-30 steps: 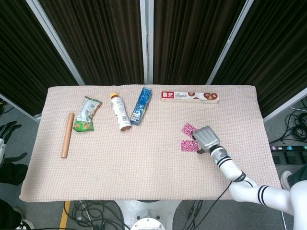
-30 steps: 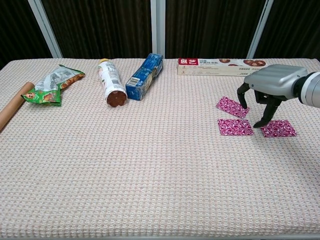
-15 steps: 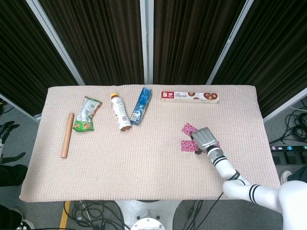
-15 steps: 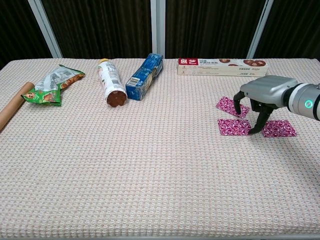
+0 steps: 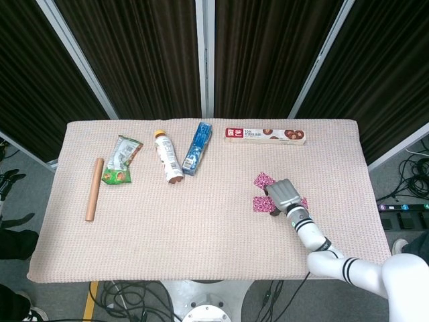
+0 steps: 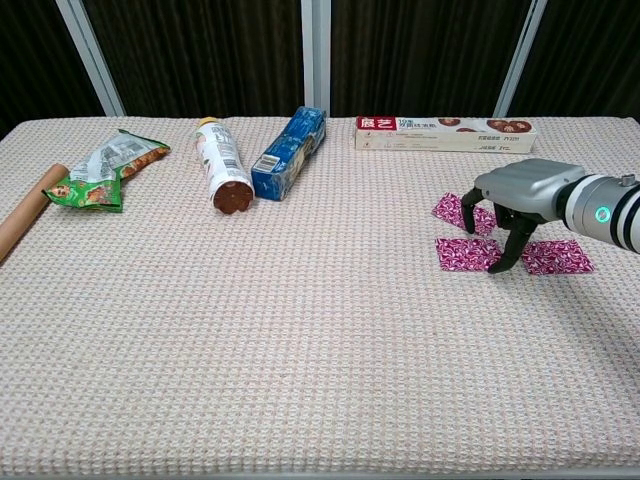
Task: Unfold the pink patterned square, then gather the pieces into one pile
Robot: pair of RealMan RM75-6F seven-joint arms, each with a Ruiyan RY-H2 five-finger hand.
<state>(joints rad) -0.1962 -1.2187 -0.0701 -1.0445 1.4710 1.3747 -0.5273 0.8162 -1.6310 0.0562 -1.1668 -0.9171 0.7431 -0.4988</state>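
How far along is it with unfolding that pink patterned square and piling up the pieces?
Unfolding looks done: three flat pink patterned pieces lie apart on the table mat. In hand: the right hand, fingers pointing down and spread, sits over the middle piece with a fingertip at its edge, gripping nothing. Left: nothing is stacked yet. The left hand is off the table.
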